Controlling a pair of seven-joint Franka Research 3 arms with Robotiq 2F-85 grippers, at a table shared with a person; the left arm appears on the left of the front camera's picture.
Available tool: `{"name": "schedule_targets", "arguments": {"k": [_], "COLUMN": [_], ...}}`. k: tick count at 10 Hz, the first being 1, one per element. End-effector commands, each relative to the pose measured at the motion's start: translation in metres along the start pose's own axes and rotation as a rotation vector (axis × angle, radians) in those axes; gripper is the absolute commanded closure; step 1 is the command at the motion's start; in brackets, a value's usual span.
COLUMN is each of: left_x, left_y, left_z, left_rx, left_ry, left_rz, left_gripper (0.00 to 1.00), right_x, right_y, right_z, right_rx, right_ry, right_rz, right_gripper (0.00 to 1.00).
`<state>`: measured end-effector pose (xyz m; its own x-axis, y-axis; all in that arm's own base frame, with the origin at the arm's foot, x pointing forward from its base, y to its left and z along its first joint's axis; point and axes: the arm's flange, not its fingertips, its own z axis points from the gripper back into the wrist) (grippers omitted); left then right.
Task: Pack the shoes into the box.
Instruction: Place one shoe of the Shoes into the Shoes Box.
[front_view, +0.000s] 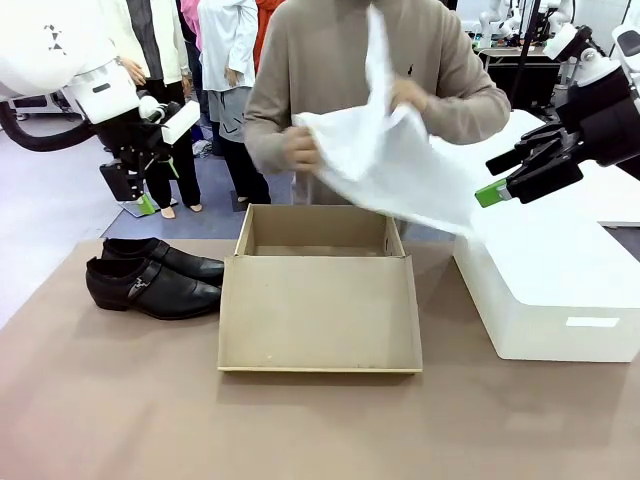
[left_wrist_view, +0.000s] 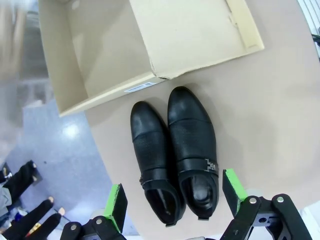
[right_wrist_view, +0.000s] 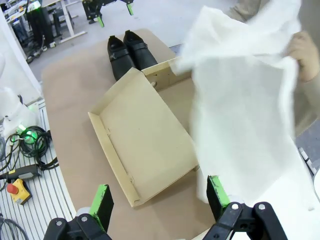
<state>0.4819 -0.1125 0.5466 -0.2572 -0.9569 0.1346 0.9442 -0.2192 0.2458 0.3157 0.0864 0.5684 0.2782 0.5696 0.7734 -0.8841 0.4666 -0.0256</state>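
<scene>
The two black shoes (front_view: 150, 275) lie side by side on the table's left, toes pointing right toward the box (front_view: 318, 310). The tan box stands open at the middle, its flap lid lying flat toward me. A person at the far side holds white tissue paper (front_view: 400, 170) in both hands above the box. My left gripper (front_view: 150, 190) hangs open above the shoes (left_wrist_view: 175, 150), which lie between its fingers in the left wrist view, beside the box (left_wrist_view: 100, 50). My right gripper (front_view: 497, 177) is open and raised on the right, looking down on the box (right_wrist_view: 145, 140) and the tissue paper (right_wrist_view: 245, 100).
A large white box (front_view: 560, 290) sits on the table's right side, under my right gripper. Cables and a red stop button (right_wrist_view: 19, 190) lie off the table's edge. Clothed mannequins stand behind the table at the far left.
</scene>
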Motion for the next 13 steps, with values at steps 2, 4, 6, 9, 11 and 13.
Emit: {"name": "schedule_targets", "arguments": {"k": [2,4,6,9,11,13], "left_x": [0.0,-0.006,-0.022,-0.056,-0.077,-0.096], "left_y": [0.0,0.005,0.016,0.031,0.044,0.058], "left_z": [0.001,-0.004,-0.008,-0.009,-0.023,-0.043], "left_rx": [0.008,-0.011,-0.031,-0.069,-0.083,-0.124], "left_ry": [-0.008,0.032,0.075,0.162,0.188,0.175], "left_rz": [0.019,-0.037,-0.063,0.12,0.161,0.206], "left_gripper": [0.0,0.0,0.0,0.0,0.0,0.0], "right_x": [0.001,0.001,0.001,0.001,0.001,0.001], "right_y": [-0.003,-0.003,-0.003,-0.003,-0.003,-0.003], "right_z": [-0.001,-0.001,-0.001,-0.001,-0.001,-0.001], "right_rx": [0.014,0.014,0.014,0.014,0.014,0.014], "right_ry": [-0.021,-0.021,-0.021,-0.021,-0.021,-0.021], "right_rz": [0.022,0.022,0.022,0.022,0.022,0.022], "right_gripper": [0.0,0.0,0.0,0.0,0.0,0.0]}}
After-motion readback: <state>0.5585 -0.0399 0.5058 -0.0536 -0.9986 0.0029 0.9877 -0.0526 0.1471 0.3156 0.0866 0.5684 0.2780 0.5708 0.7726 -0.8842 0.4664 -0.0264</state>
